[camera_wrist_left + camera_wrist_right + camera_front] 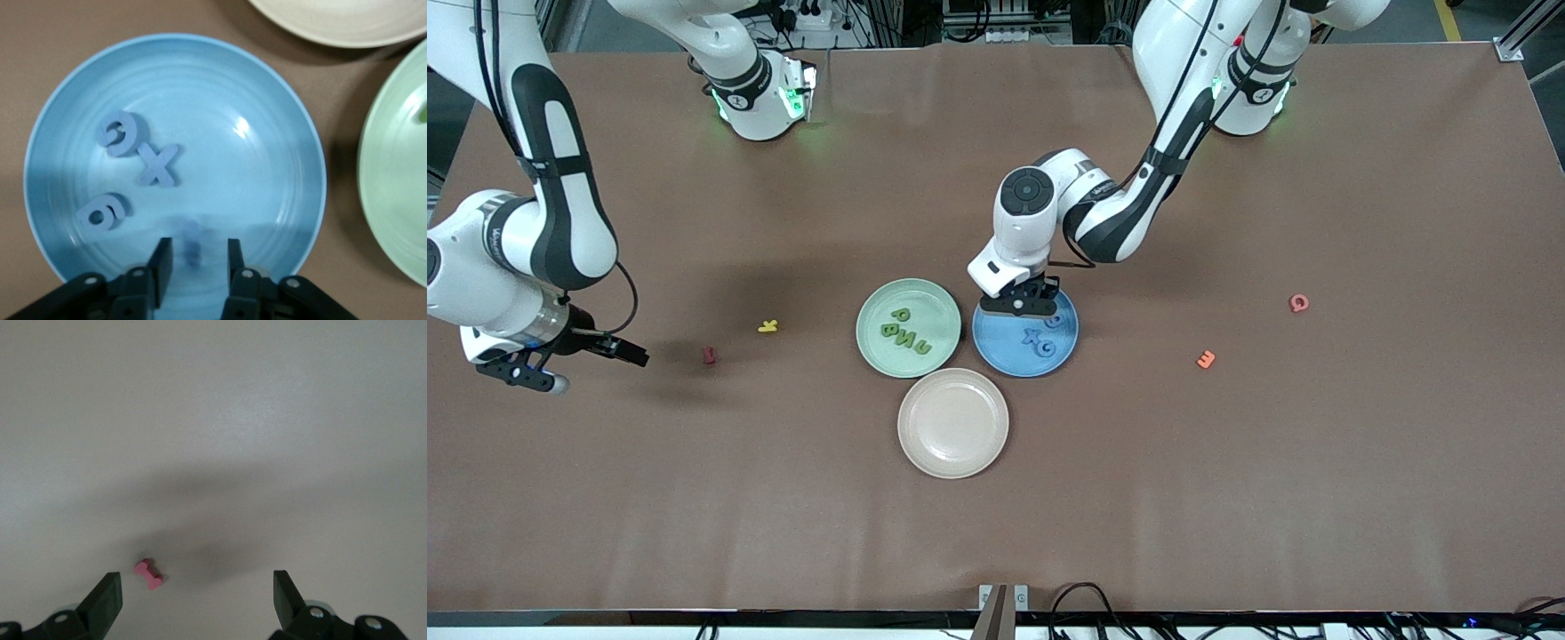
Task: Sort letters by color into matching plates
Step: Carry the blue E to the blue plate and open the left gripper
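Observation:
My left gripper (1024,307) hangs low over the blue plate (996,342), at its edge toward the robots' bases. In the left wrist view its jaws (197,257) stand a little apart, open, and a blurred blue letter (193,243) shows in the gap, touching neither finger. Three blue letters (157,165) lie in the blue plate (253,100). Several green letters (907,338) lie in the mint green plate (934,311) beside it. My right gripper (569,366) waits wide open over bare table at the right arm's end, holding nothing.
A beige-pink plate (953,423) lies nearer the front camera, close to both plates. Loose pieces on the table: yellow (768,326), dark red (709,356), orange (1206,359), red (1299,303). A pink piece (148,574) lies under the right gripper (197,593).

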`<state>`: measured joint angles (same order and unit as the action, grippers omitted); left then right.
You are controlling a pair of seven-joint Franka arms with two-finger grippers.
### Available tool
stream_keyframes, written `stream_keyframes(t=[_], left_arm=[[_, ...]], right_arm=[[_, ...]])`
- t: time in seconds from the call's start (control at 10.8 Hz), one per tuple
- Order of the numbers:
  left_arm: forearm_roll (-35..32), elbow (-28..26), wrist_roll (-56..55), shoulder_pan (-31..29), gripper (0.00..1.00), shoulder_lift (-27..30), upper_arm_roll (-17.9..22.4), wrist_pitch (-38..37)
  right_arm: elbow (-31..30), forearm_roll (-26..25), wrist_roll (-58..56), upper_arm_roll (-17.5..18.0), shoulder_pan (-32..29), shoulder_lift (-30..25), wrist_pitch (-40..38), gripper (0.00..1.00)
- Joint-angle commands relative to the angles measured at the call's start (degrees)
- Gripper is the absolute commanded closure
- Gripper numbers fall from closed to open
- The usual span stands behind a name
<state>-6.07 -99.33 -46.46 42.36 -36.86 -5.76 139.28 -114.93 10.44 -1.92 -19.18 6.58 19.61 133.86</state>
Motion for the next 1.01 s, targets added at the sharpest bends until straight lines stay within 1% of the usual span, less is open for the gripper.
stream_keyframes(t=[0.0,0.09,0.28,0.46,0.55,0.65,0.74,0.83,0.92], left_arm=[[0.53,2.13,-0.03,0.09,0.00,-0.84,0.66,-1.64],[0.18,2.21,1.45,-0.26,0.00,-0.41,0.75,-3.39],[0.09,2.12,10.04,-2.79,0.00,0.47,1.01,-5.85],[0.09,2.04,15.94,-5.17,0.00,1.35,0.92,-7.70],[0.09,2.04,18.40,-6.75,0.00,1.96,0.92,-8.49],[0.09,2.12,21.21,-8.51,0.00,2.32,0.75,-9.28],[0.26,2.12,24.46,-10.00,0.00,2.50,0.75,-9.90],[0.00,2.04,26.40,-12.11,0.00,2.93,0.57,-9.99],[0.09,2.12,29.38,-16.74,0.00,4.16,-1.78,-10.52]], right_arm=[[2.16,-0.95,-0.27,-0.42,-0.69,-0.89,-3.33,0.00],[2.25,-0.95,-0.36,-0.33,-1.04,-1.06,-3.43,0.00],[4.08,-0.95,-0.36,-0.42,-1.31,-1.15,-5.79,0.00],[8.20,-1.13,-0.27,-1.47,-1.66,-1.15,-11.13,0.00],[10.84,-1.13,0.16,-1.65,-1.66,-1.15,-15.51,0.00],[12.43,-1.22,0.78,-1.82,-1.57,-1.67,-19.04,0.00],[12.88,-1.22,1.56,-1.91,-1.49,-2.98,-20.20,0.00],[12.89,-1.39,1.57,-1.91,-1.49,-4.21,-20.30,0.00],[12.89,-2.26,1.66,-1.91,-1.57,-5.10,-21.35,0.00]])
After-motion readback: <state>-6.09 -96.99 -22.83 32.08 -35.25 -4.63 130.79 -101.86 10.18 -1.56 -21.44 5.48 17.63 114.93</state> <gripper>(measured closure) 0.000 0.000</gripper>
